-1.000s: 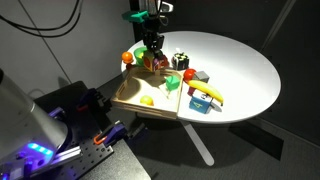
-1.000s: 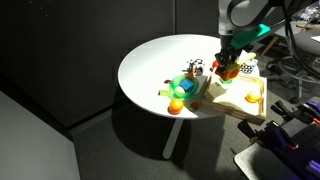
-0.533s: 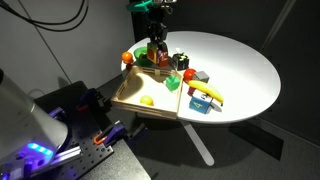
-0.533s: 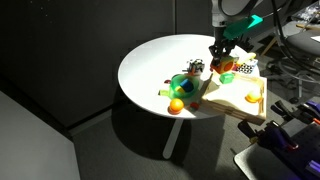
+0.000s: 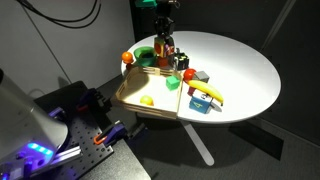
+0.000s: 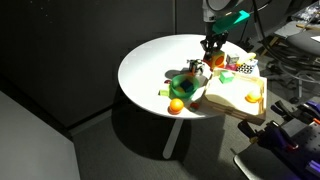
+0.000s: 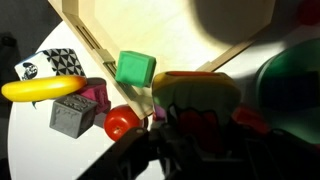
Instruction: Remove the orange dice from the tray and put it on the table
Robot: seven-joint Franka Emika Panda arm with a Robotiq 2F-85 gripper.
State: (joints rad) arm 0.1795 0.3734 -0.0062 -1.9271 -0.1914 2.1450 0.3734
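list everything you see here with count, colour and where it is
table: one, white, round, under everything
tray: one, light wood, at the table's edge
orange dice: one, orange-brown, held above the tray's far rim
cube: one, green, in the tray near its rim
yellow piece: one, yellow, in the tray
die: one, black and white, on the table
banana: one, yellow, by the die
block: one, grey, beside the banana
red ball: one, red, next to the block
orange ball: one, orange, near the table's edge
round thing: one, dark green, beside the tray
tool: one, dark, apparently shut on the orange dice
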